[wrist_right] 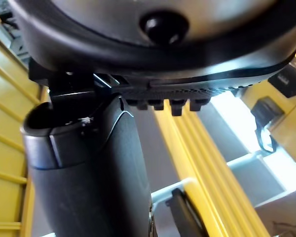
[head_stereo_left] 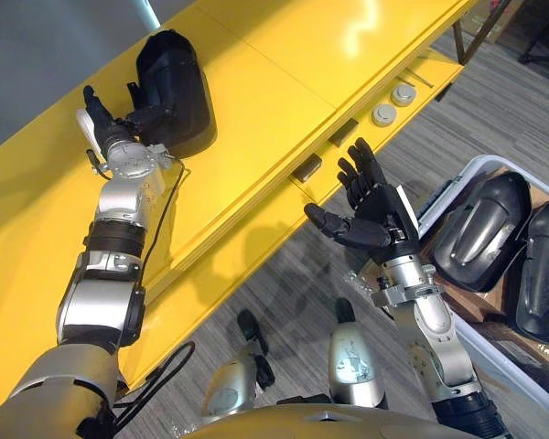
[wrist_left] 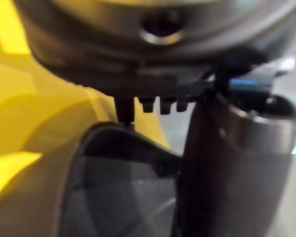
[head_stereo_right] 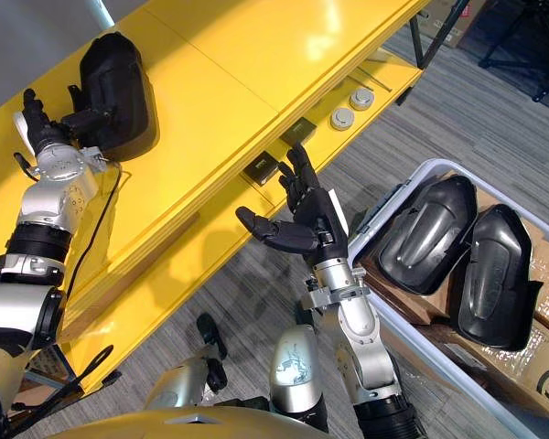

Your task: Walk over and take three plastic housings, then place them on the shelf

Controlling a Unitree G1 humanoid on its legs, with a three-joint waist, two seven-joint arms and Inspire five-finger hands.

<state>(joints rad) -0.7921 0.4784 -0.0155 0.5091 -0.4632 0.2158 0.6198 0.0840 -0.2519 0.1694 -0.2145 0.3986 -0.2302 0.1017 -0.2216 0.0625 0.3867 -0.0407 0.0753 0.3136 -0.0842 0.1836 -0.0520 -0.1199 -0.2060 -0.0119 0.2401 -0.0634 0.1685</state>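
Observation:
One black plastic housing (head_stereo_left: pixel 176 84) lies on the top of the yellow shelf (head_stereo_left: pixel 284 82). My left hand (head_stereo_left: pixel 117 128) rests beside it with straight fingers, their tips clear of the housing and the thumb at its side; the housing (wrist_left: pixel 123 182) shows close past the thumb. Two more black housings (head_stereo_right: pixel 427 233) (head_stereo_right: pixel 494 274) lie side by side in a white bin (head_stereo_right: pixel 412 178) on the floor at the right. Between the shelf and the bin my right hand (head_stereo_left: pixel 373 208) hangs above the floor, palm toward the shelf, open and empty.
The shelf's lower tier holds two round silver parts (head_stereo_left: pixel 384 114) (head_stereo_left: pixel 403 94) and two small dark blocks (head_stereo_left: pixel 306 169) (head_stereo_left: pixel 343 133). Brown cardboard (head_stereo_right: pixel 531 366) lies inside the bin under the housings. Grey carpet (head_stereo_left: pixel 284 274) runs between shelf and bin.

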